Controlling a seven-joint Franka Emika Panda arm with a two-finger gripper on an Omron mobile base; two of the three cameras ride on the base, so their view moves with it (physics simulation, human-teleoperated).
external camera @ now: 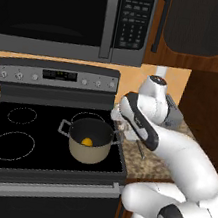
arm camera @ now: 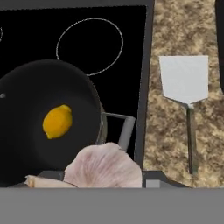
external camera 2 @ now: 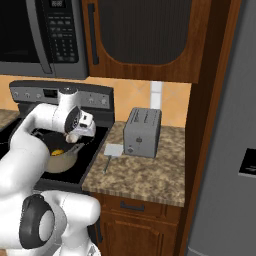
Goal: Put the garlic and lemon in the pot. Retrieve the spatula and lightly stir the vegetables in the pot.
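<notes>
So the pot (external camera: 89,143) is sitting on the stove (external camera: 0,160), over the front right burner and close to the stove's right edge, with its two grey handles sticking out to the sides. The lemon (external camera: 87,142) is lying on the dark bottom inside it, and you can spot it from the hand camera too, a bit off centre toward the near side of the pot. The arm is reaching over from the right, and the hand (external camera: 119,125) is hanging right above the pot's right rim, just beside the handle there. It's clenched around the garlic (arm camera: 103,167), which is bulging out between the fingers at the bottom of the hand view, pinkish-white and ridged, sitting over the rim rather than over the middle of the pot, so it's not in there yet. The spatula (arm camera: 185,87) is lying flat on the speckled tabletop (external camera 2: 145,175) to the right of the stove, well apart from the pot, blade pointing toward the back wall and thin dark handle running toward the front edge. In the right base view it's sitting between the stove's right edge and the toaster (external camera 2: 142,132), which is standing further back toward the wall. Nothing is touching the spatula. The microwave (external camera: 72,13) is hanging above the stove, and there's a wooden cabinet (external camera 2: 145,35) up over the tabletop.
</notes>
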